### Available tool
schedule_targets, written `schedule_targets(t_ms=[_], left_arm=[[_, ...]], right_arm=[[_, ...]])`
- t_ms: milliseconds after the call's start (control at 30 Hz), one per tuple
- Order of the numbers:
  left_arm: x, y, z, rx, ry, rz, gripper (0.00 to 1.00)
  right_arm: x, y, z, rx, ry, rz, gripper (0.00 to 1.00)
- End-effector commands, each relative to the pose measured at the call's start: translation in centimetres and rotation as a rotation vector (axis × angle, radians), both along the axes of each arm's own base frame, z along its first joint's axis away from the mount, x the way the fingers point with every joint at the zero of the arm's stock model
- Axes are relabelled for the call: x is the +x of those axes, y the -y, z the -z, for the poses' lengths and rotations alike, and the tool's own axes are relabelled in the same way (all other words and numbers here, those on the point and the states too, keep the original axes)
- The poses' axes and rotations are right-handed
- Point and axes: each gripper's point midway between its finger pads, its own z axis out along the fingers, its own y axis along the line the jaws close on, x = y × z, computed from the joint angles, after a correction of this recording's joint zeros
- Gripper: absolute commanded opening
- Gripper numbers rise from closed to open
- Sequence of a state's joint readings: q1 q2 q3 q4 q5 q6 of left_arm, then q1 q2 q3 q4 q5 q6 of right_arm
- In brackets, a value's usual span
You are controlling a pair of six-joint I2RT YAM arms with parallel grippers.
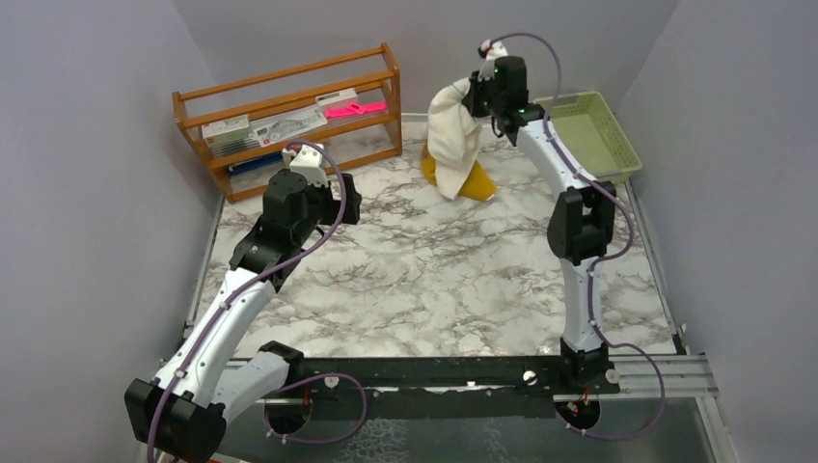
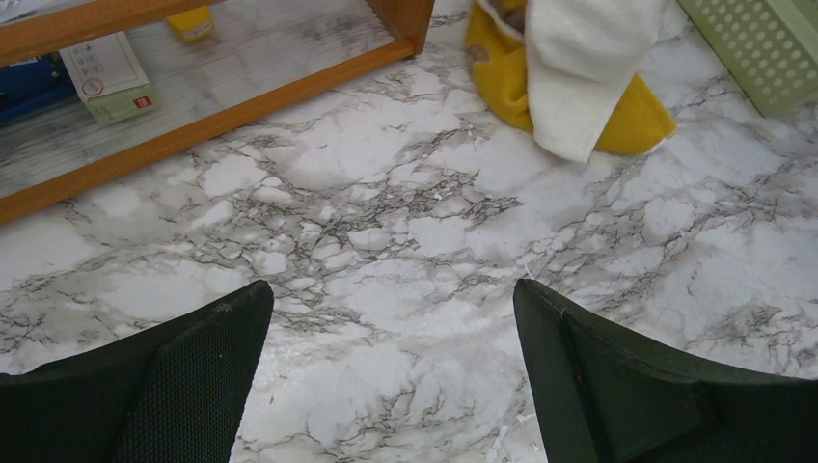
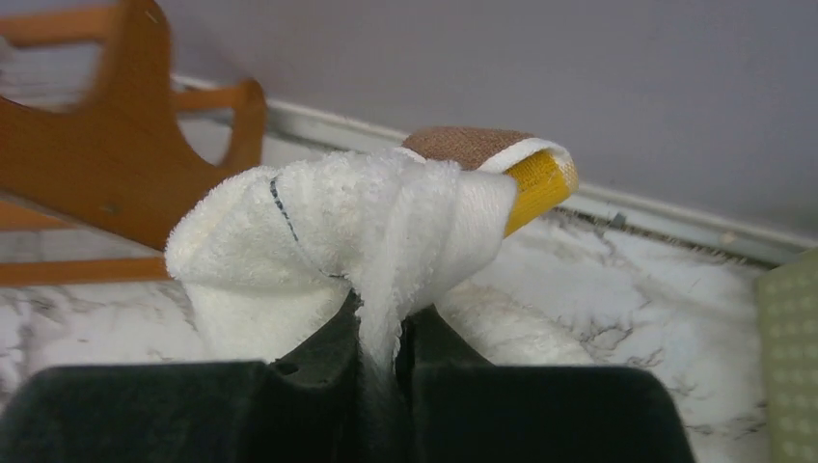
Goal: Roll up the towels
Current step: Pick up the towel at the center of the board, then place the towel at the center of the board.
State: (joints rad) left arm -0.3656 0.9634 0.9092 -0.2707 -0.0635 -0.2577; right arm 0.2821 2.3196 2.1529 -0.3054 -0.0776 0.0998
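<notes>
Cream-white terry is up off the table right now. One towel in play: its cream-white side (image 1: 453, 133) hangs in a loose, bunched drape from the right gripper (image 1: 479, 96), and its mustard-yellow side shows beneath and behind it, at the far side of the table between rack and basket. On the right wrist view the right gripper's (image 3: 381, 338) jaws are pinched together on a thin fold of the white cloth, fluffy looped pile bulging out above them. The white side's lower end reaches down in front of the yellow one, close to the table.

Two arms, black and white, with purple cables. The left gripper (image 2: 391, 289) hovers over bare table with its two dark, finely textured fingers (image 2: 193, 367) spread wide apart, nothing between them, well away from the towel.

One wooden rack (image 1: 289, 116) stands at the far left, slatted, orange-brown, two shelves, holding flat cartons and one bright pink item (image 1: 355, 109). One pale green basket (image 1: 593, 135), perforated plastic, rectangular, sits at the far right, just beside the towel.

Underfoot, the table (image 1: 434, 280) is glossy white marble pattern with grey-brown veins. Plain grey walls close in on three sides, and a black rail runs along the near edge under the arm bases.
</notes>
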Motion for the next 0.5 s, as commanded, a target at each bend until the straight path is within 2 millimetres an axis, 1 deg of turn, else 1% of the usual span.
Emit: schedule_targets(t_ms=[0, 33, 67, 100, 200, 233, 333, 367, 400, 467], left_arm=[[-0.4, -0.4, -1.7, -0.020, 0.043, -0.006, 0.99], [-0.5, -0.5, -1.9, -0.017, 0.052, -0.011, 0.99], [-0.5, -0.7, -2.1, -0.016, 0.060, -0.016, 0.99], [-0.6, -0.8, -2.3, -0.013, 0.068, -0.021, 0.99], [-0.8, -1.1, -2.9, -0.012, 0.086, -0.032, 0.99], [-0.8, -1.2, -3.0, -0.013, 0.088, -0.032, 0.99], [-0.9, -1.2, -3.1, -0.016, 0.093, -0.034, 0.99], [-0.9, -1.2, -3.2, -0.018, 0.093, -0.032, 0.99], [-0.9, -1.1, -3.2, -0.020, 0.093, -0.029, 0.99], [-1.1, -1.0, -3.3, -0.026, 0.095, -0.022, 0.99]], right_arm=[[-4.1, -0.5, -17.7, 0.109, 0.321, -0.084, 0.01], [-5.5, -0.7, -18.6, 0.125, 0.331, -0.108, 0.01], [-7.2, -0.9, -20.1, 0.146, 0.352, -0.131, 0.01], [-9.0, -1.0, -21.2, 0.164, 0.368, -0.154, 0.01], [-14.0, -1.9, -23.2, 0.218, 0.415, -0.219, 0.01], [-15.5, -2.3, -23.4, 0.242, 0.414, -0.242, 0.01], [-20.1, -4.0, -23.5, 0.308, 0.401, -0.364, 0.01], [-21.3, -4.7, -23.0, 0.324, 0.390, -0.404, 0.01], [-22.2, -5.3, -21.9, 0.331, 0.365, -0.434, 0.01], [-23.1, -5.9, -20.2, 0.326, 0.318, -0.468, 0.01]])
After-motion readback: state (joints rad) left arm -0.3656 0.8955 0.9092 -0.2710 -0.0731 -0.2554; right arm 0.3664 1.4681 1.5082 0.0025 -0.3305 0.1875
